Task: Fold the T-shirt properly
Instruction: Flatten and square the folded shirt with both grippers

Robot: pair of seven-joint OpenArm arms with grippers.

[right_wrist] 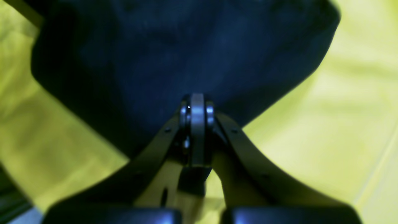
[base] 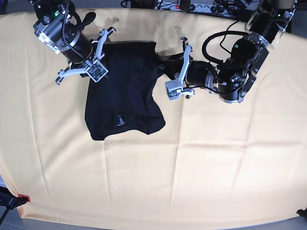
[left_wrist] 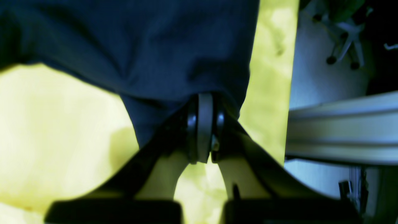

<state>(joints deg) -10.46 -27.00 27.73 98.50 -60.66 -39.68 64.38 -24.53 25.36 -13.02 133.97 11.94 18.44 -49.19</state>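
Clearly both arms grip the black T-shirt (base: 123,98); the left gripper (left_wrist: 203,124) has its jaws pinched together on a fold of the dark fabric, which spreads away ahead of it; the right gripper (right_wrist: 196,115) is likewise clamped on the cloth's edge, the shirt fanning out beyond its tips; in the base view the shirt hangs between the two grippers and trails down onto the yellow cloth (base: 201,158) covering the tabletop, its pale neck label (base: 118,119) showing near the lower edge.
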